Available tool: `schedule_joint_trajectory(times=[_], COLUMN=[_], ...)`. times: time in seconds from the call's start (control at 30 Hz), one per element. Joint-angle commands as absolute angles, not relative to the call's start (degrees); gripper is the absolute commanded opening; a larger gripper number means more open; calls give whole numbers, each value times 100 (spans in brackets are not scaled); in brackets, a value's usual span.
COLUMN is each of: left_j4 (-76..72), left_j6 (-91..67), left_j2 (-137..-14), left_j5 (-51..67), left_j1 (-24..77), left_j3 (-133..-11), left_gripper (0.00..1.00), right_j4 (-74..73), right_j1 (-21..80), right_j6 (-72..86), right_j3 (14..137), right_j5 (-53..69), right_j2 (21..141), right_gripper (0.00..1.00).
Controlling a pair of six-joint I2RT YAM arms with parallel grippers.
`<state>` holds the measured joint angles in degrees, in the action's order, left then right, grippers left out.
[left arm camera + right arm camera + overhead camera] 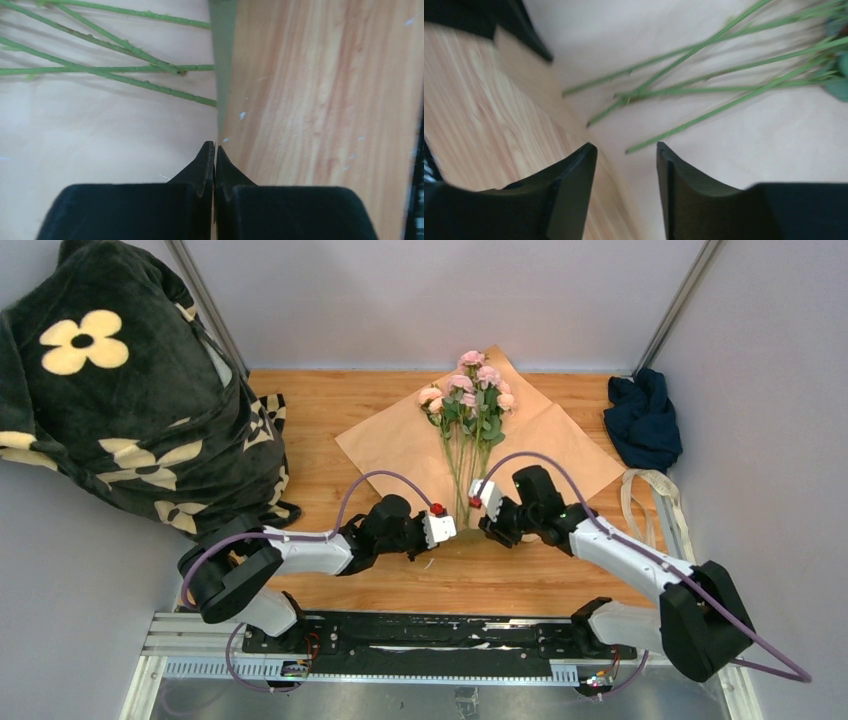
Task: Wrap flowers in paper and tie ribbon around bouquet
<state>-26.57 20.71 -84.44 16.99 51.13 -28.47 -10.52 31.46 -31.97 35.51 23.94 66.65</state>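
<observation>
Left gripper [215,148]: shut, pinching paper [100,135] at its near edge, olive underside showing.
Right gripper [626,150]: half open, empty, over paper's edge.
Flowers [470,390]: on paper, blooms far beyond both tools.
Stems [115,75]: ends just ahead of left tips, running leftward; from right tips, rightward.
Nearer arm: neither; the 2 flank the stem ends.
Next, likely: fold edge over stems.

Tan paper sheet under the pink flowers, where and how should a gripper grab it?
Pinch the tan kraft paper sheet at its near edge beside the green stem ends, coming low over the wooden tabletop: thin and flat, only its edge offers a lip.
</observation>
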Motion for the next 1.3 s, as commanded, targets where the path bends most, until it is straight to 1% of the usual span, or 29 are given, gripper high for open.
schedule_joint_trajectory(times=[0.0, 0.07, 0.13, 0.23, 0.3, 0.37, 0.43, 0.53, 0.63, 0.73, 0.9, 1.1, 1.27], left_j4=[-1968, -1950, -1951, -1951, -1928, -1821, -1785, -1784, -1784, -1747, -1557, -1472, -1424], left_j6=[408, -126, -609, -1006, -1133, -1143, -1037, -889, -836, -839, -704, -541, -473], left_j2=[-8305, -8335, -8389, -8492, -8610, -8750, -8868, -9106, -9278, -9412, -9491, -9527, -9517], left_j5=[2531, 2944, 3118, 3119, 3060, 3037, 2984, 2947, 3006, 3069, 3194, 3240, 3245], left_j1=[5131, 5124, 5105, 4930, 4777, 4662, 4599, 4521, 4454, 4375, 4307, 4298, 4298], left_j3=[-3184, -3237, -3287, -3332, -3398, -3524, -3609, -3722, -3821, -3954, -4163, -4186, -4223], left_gripper=[0, 0, 0, 0, 0, 0, 0, 0, 0, 0, 0, 0, 0], right_j4=[-1243, -1216, -1298, -2081, -2315, -2131, -2107, -2321, -2092, -1703, -1358, -1354, -1345], right_j1=[3072, 3076, 3065, 3048, 2901, 2617, 2320, 1865, 1801, 1795, 1797, 1793, 1899], right_j6=[-1796, -1142, -731, -901, -978, -707, -479, -475, -448, -278, -155, -37, -34], right_j3=[4400, 4607, 4823, 5184, 5101, 4918, 4838, 4815, 4665, 4456, 4232, 4067, 4011], right_j5=[2709, 2767, 2833, 2796, 3267, 4078, 4614, 4775, 4888, 5136, 5327, 5601, 5462], right_j2=[5858, 5699, 5745, 5933, 6037, 6246, 6597, 7107, 7413, 7577, 7258, 6768, 6372], right_gripper=[57, 64, 66, 68, 73, 75, 74, 72, 71, 68, 67, 67, 67])
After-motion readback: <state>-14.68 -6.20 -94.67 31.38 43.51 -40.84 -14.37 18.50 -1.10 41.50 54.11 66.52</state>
